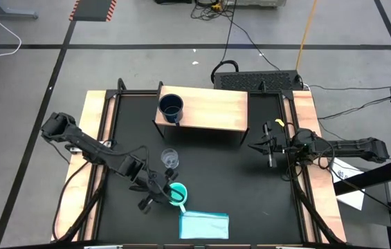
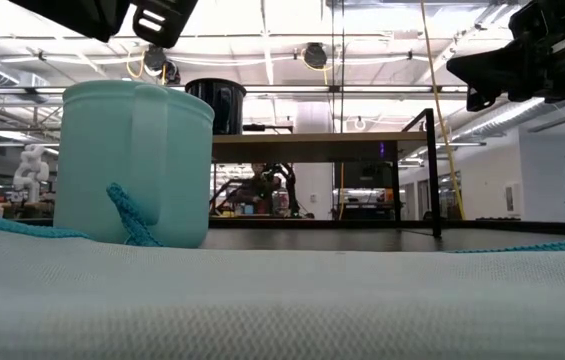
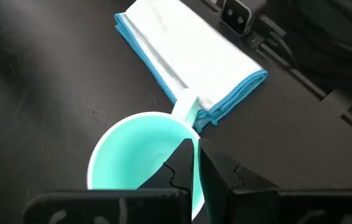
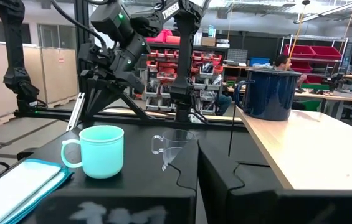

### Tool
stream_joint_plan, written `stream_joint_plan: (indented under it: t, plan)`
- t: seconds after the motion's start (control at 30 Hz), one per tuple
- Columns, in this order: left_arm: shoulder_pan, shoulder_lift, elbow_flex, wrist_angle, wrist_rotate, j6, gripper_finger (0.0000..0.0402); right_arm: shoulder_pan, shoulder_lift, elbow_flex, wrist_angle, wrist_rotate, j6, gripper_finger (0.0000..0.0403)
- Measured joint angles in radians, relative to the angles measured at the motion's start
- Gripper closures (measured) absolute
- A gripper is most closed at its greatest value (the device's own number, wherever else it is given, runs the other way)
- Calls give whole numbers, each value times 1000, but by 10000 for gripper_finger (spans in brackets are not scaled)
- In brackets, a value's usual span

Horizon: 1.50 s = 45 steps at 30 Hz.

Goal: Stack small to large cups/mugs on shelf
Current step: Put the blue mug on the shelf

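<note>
- Turquoise mug (image 1: 177, 194) upright on the black table, just beside the folded cloth (image 1: 204, 225); empty inside.
- Left gripper (image 3: 195, 163) nearly closed above its rim, neither finger inside; needs a firm pinch before lifting.
- Glass cup (image 1: 170, 158) near the mug, empty.
- Navy mug (image 1: 171, 108) alone on the shelf (image 1: 212, 109); contents unseen.
- Right gripper (image 1: 263, 147) shut, holding nothing, well apart.

Both arms low over the black table (image 1: 209, 166)

Left gripper (image 1: 169, 196) nearly closed near its front edge; right gripper (image 1: 263, 146), fingers together, hovers by its right edge.
</note>
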Motion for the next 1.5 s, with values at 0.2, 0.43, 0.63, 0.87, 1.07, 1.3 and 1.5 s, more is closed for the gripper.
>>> stream_joint_plan:
  t: [0.2,0.43,0.63,0.87,1.07,1.3,1.5]
  plan:
    - [8,0,0,0,24,-15,372,0,0,0,0,0,0,403]
    - [8,0,-1,1,22,-37,310,0,0,0,0,0,0,403]
    - [8,0,-1,1,18,-36,253,0,0,0,0,0,0,403]
    - [8,34,-2,3,14,-34,230,0,0,0,0,0,0,403]
    - [8,56,-2,1,14,-33,229,0,0,0,0,0,0,403]
    - [8,56,-2,1,14,-32,229,0,0,0,0,0,0,403]
    - [8,56,-2,0,14,-29,229,0,0,0,0,0,0,403]
